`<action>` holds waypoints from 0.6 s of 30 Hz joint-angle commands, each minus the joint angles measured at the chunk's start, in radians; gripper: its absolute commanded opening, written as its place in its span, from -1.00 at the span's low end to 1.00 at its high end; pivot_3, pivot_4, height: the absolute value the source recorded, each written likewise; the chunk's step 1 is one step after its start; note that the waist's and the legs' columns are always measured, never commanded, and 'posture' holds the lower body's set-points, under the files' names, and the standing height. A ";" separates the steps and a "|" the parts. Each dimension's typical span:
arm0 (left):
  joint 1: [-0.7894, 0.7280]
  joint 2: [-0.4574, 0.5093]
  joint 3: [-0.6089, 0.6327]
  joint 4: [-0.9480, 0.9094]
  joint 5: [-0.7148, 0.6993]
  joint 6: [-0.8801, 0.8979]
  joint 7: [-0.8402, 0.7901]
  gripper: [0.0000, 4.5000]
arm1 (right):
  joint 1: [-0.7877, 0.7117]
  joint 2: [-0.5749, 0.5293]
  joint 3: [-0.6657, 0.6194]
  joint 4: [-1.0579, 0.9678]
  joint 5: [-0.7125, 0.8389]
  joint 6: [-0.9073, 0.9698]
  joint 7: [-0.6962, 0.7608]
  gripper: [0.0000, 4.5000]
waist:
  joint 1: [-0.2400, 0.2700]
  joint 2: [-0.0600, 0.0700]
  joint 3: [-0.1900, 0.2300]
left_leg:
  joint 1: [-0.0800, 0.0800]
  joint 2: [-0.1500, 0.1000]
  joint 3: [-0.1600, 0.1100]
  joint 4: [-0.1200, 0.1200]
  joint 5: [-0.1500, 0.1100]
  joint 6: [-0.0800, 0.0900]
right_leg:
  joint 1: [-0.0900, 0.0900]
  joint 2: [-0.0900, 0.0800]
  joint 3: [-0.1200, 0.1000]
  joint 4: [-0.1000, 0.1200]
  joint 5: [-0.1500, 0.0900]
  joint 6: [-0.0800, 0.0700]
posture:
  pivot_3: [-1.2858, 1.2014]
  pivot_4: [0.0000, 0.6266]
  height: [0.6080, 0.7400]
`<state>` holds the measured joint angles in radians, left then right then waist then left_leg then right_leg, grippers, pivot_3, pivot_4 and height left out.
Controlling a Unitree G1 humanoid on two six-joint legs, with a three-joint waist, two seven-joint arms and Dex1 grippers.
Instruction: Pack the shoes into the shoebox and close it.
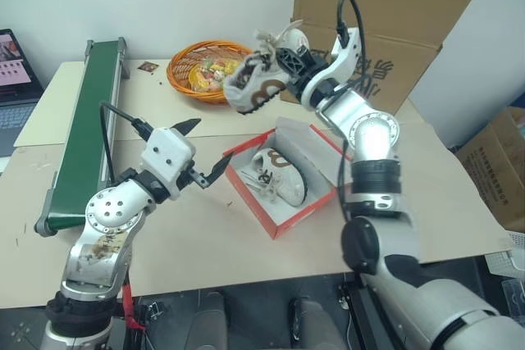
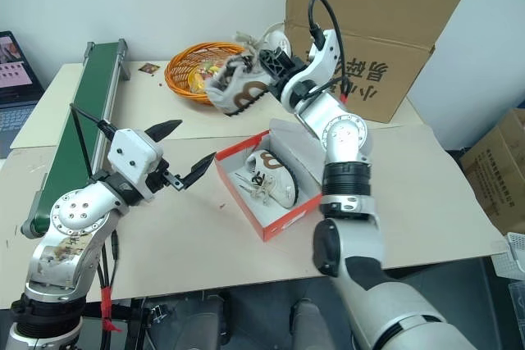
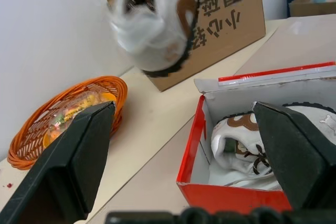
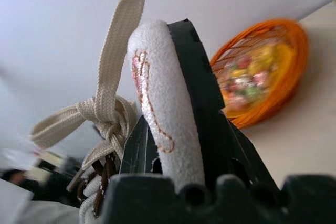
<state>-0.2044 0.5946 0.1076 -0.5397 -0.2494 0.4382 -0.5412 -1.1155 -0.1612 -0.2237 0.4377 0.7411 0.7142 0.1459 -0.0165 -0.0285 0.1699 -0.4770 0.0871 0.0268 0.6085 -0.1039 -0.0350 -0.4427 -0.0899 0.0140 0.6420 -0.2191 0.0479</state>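
Gripping the second shoe (image 1: 256,84) by its collar, the right gripper (image 1: 283,67) was pictured shut on it, the sneaker held in the air above the table (image 1: 426,170) at about 12 o'clock from the shoebox (image 1: 283,176). One shoe (image 1: 279,174) was already laid inside the open box, along its far side, with bare white floor left at the near side. The box's long axis was seen running from 10 o'clock to 4 o'clock, while the lifted shoe was held nearly crosswise to it, toe toward 9 o'clock. A turn of the shoe to match that axis was judged to be needed before lowering. The left gripper (image 1: 197,153) was shown wide open and empty, level, just beside the box's 9 o'clock corner and nearer to it than the right. A basket (image 1: 205,67) was seen beyond the raised shoe, and a carton (image 1: 394,14) at 1 o'clock.
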 commanded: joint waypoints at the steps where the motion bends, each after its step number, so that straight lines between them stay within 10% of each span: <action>1: 0.035 0.124 0.091 -0.017 -0.097 0.071 -0.144 1.00 | -0.092 -0.157 0.224 -0.163 -0.089 0.131 0.262 -0.83 | -0.007 0.001 0.001 | 0.000 0.000 0.000 0.000 0.000 0.000 | 0.000 0.000 0.000 0.000 -0.001 -0.002 | 0.03 -0.52 0.52; 8: 0.144 0.308 0.130 -0.020 -0.217 0.142 -0.362 1.00 | -0.195 -0.280 0.407 -0.192 -0.115 0.362 0.524 -0.83 | -0.022 0.003 0.003 | 0.000 0.001 0.001 -0.002 0.000 0.000 | -0.006 0.000 0.001 0.004 -0.004 -0.007 | 0.03 -0.52 0.52; 18: 0.149 0.310 0.112 -0.055 -0.238 0.133 -0.366 1.00 | -0.195 -0.224 0.656 -0.002 -0.279 0.414 0.713 -0.83 | -0.010 0.003 0.003 | -0.002 0.000 0.003 -0.001 -0.001 -0.002 | -0.007 -0.001 0.001 0.004 -0.004 -0.007 | 0.03 -0.52 0.52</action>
<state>-0.0427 0.9061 0.2123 -0.5570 -0.4747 0.5775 -0.9156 -1.2884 -0.3764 0.4289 0.4161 0.5010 1.1634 0.8216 -0.0269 -0.0253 0.1724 -0.4789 0.0875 0.0296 0.6075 -0.1045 -0.0361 -0.4504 -0.0911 0.0149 0.6457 -0.2226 0.0411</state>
